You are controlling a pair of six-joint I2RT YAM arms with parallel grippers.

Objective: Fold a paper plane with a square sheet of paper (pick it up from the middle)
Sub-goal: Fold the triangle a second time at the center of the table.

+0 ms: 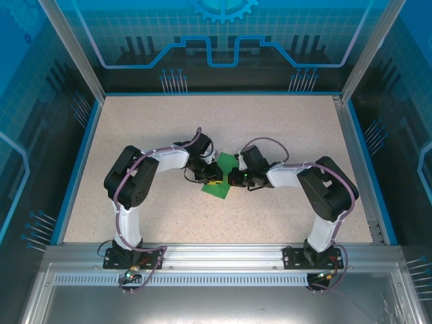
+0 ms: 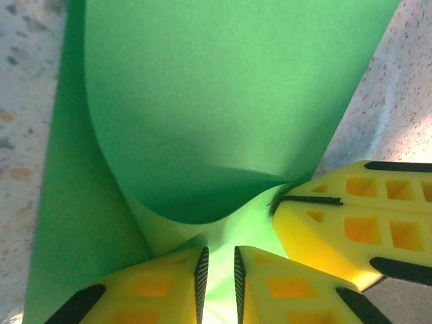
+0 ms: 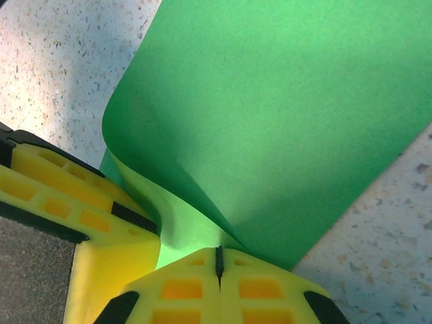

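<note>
Top view: bright, even light from above, sharp throughout; soft short shadows mid-frame on counter (image 1: 169,135). Left wrist: green paper (image 2: 223,101) very close, soft focus; dark shadow inside curl at centre, backlit glow bottom centre. Right wrist: paper mildly blurred, shaded lower centre; counter speckle crisp upper left, faint shadow patch there.

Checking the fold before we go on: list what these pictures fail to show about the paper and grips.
1. Creases in the square sheet of paper: top view, too small, with the left gripper and right gripper over its middle.
2. The sheet's far corners: both wrist views, cut off by picture edges.
3. Whether the left gripper pinches the sheet: left wrist view, the curled paper and bottom edge hide it.
</note>
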